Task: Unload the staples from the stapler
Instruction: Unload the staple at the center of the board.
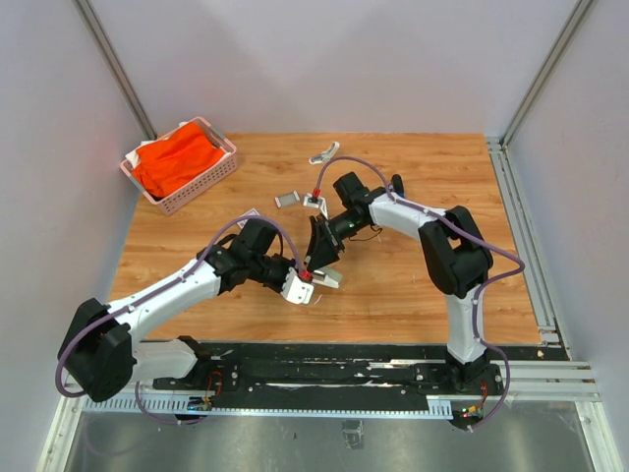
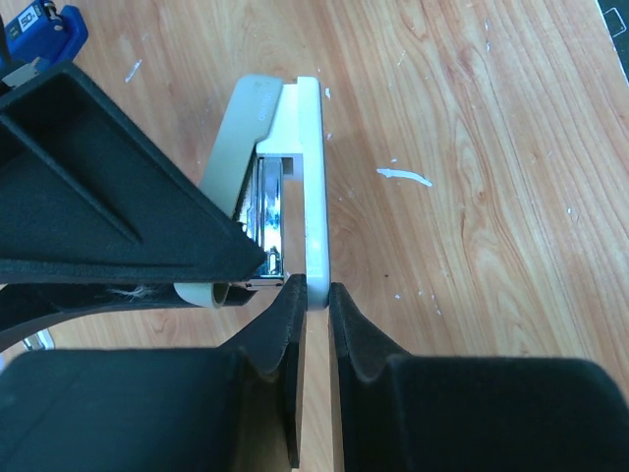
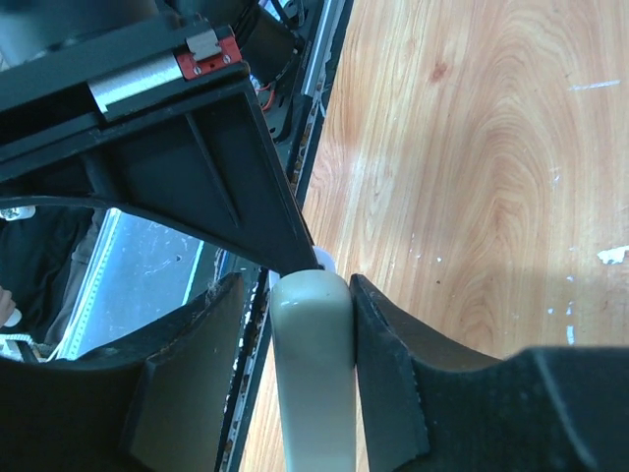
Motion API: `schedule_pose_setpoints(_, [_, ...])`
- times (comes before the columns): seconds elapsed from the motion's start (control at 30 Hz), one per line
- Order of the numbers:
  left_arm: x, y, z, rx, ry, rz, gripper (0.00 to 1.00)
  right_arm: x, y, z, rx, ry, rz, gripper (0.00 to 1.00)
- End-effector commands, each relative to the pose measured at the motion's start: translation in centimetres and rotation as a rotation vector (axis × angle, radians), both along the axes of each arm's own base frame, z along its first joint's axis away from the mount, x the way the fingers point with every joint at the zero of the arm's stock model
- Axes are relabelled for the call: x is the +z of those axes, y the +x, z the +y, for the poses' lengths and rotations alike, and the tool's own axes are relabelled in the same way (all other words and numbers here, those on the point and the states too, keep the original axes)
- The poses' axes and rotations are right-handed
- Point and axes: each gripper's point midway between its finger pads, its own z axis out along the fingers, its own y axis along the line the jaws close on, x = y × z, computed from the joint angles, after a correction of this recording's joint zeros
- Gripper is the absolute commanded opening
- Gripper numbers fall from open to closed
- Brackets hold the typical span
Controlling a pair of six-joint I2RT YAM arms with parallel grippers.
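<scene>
- Top view: the stapler (image 1: 322, 278) is seen mid-surface (image 1: 413, 285), between both arms, gripped by the left fingers (image 1: 298, 287), the right fingers (image 1: 319, 251) still closing around it. A pink basket (image 1: 201, 187) (orange cloth inside) sits at the far left corner.
- Left wrist view: the left fingers (image 2: 290, 315) are closed on the end of the stapler's white base (image 2: 313, 177). The grey top stands apart from it and the chrome magazine (image 2: 267, 211) is exposed; staples cannot be made out there.
- Right wrist view: the right fingers (image 3: 378, 324) are closing around the stapler's beige top arm (image 3: 313, 383).
</scene>
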Motion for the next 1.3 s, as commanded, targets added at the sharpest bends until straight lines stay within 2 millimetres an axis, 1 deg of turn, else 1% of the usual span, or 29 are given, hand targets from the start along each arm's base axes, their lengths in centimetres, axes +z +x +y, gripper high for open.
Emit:
schedule_pose_setpoints(0.0, [0.2, -0.7, -0.4, -0.037, -0.026, -0.024, 0.00, 2.3, 0.4, 0.2, 0.015, 0.054, 0.015, 0.47])
schedule_pose_setpoints(0.07, [-0.1, -0.7, -0.3, -0.037, -0.022, -0.025, 0.00, 2.8, 0.8, 0.0, 0.004, 0.062, 0.015, 0.40])
schedule_pose_setpoints(0.17, [-0.4, -0.7, -0.1, -0.032, -0.014, -0.028, 0.00, 3.1, 1.5, -0.5, -0.015, 0.067, 0.023, 0.28])
schedule_pose_setpoints(0.33, [-0.3, 0.0, -0.2, 0.012, -0.025, -0.029, 0.00, 4.4, 2.1, -1.2, -0.034, 0.087, 0.000, 0.16])
schedule_pose_setpoints(0.4, [-0.3, 0.6, -0.2, 0.049, -0.035, -0.036, 0.00, 5.0, 2.5, -1.6, -0.048, 0.099, -0.016, 0.13])
schedule_pose_setpoints(0.47, [-0.4, 1.2, -0.2, 0.091, -0.047, -0.049, 0.00, 6.9, 3.0, -2.3, -0.066, 0.125, -0.062, 0.12])
schedule_pose_setpoints(0.6, [-0.8, 2.0, 0.0, 0.165, -0.080, -0.062, 0.00, 9.6, 4.4, -4.1, -0.125, 0.152, -0.137, 0.09])
schedule_pose_setpoints(0.77, [-0.9, 3.3, -0.2, 0.282, -0.158, -0.062, 0.00, 12.3, 6.8, -6.6, -0.255, 0.157, -0.182, 0.06])
schedule_pose_setpoints(0.87, [-0.4, 4.7, -0.2, 0.383, -0.218, -0.070, 0.00, 13.8, 8.4, -7.8, -0.361, 0.181, -0.225, 0.02])
schedule_pose_setpoints(0.93, [0.0, 5.5, -0.3, 0.444, -0.257, -0.057, 0.00, 15.5, 9.3, -8.4, -0.418, 0.223, -0.277, 0.00])
schedule_pose_setpoints(1.0, [0.4, 5.9, -0.5, 0.483, -0.286, -0.039, 0.00, 16.8, 9.7, -8.7, -0.465, 0.251, -0.289, 0.00])
schedule_pose_setpoints(1.07, [1.0, 6.3, -0.7, 0.528, -0.320, -0.012, 0.00, 18.6, 10.2, -8.9, -0.528, 0.301, -0.325, 0.00])
schedule_pose_setpoints(1.13, [1.6, 6.7, -0.8, 0.576, -0.350, 0.010, 0.00, 20.6, 10.3, -9.1, -0.596, 0.367, -0.343, 0.00])
schedule_pose_setpoints(1.27, [2.0, 7.3, -0.7, 0.643, -0.381, 0.037, 0.00, 23.6, 10.3, -10.0, -0.704, 0.493, -0.373, 0.00])
